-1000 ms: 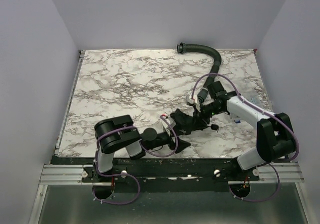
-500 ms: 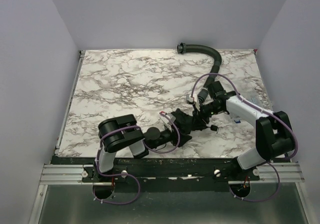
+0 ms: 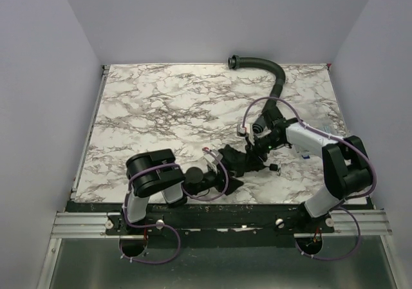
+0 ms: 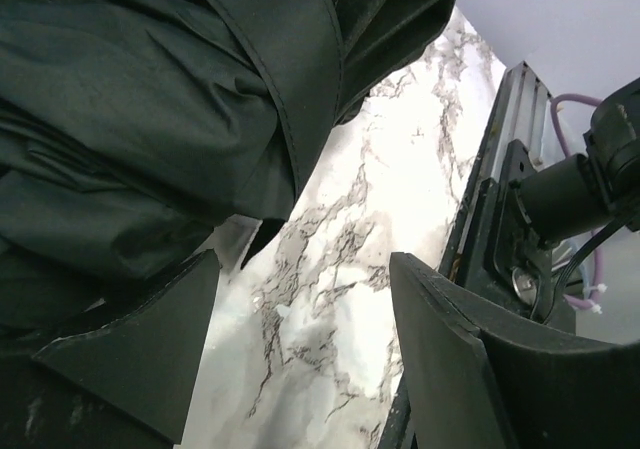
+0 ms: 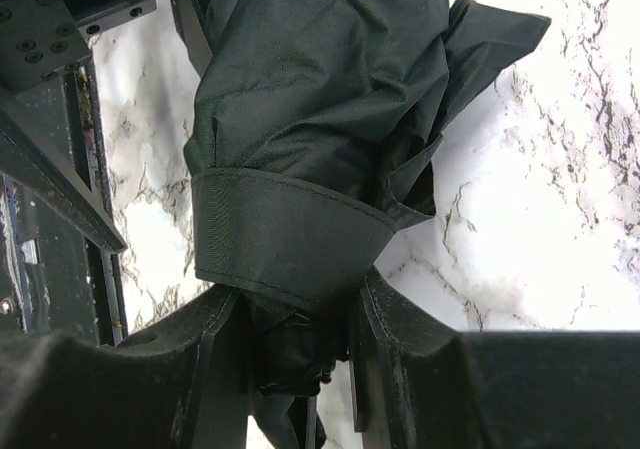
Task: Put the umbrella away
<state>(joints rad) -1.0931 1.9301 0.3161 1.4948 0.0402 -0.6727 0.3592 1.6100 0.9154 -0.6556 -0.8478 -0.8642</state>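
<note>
Clamping, right gripper point(image 5: 293, 314): the fingers are pressed together on the lower end of the umbrella point(image 5: 310, 119), just under its strap point(image 5: 290, 244), and fabric bulges out above the pinch.
Left gripper point(image 4: 300, 329): the fingers are spread with marble showing between them. The bundle's folds lie beside one finger only, so nothing is pinched.
Umbrella's place: it is a furled black bundle lying on the table point(image 3: 161, 109) near the front edge, between the two grippers. A thin stem ending in what looks like the handle point(image 3: 274, 168) pokes out on the right arm's side.
Just changed: over the last second the right arm has tucked its elbow in a little but barely moved the bundle. The left gripper has barely moved either. These are small shifts, with no lift.
Unchanged: the hose point(image 3: 270, 70) at the far edge hasn't budged and is well apart from the action.
Meaning for the task: my read is that the right arm is feeding the free end toward the left arm's open fingers, so that both arms can hold it. The strap sits around the bundle, so the furling looks done and the stowing is what's left. No bag or holder shows in any view, so I can't tell where it goes.
Watch for: the left gripper closing on loose folds rather than the core, or slick fabric creeping out of the right pinch.
</note>
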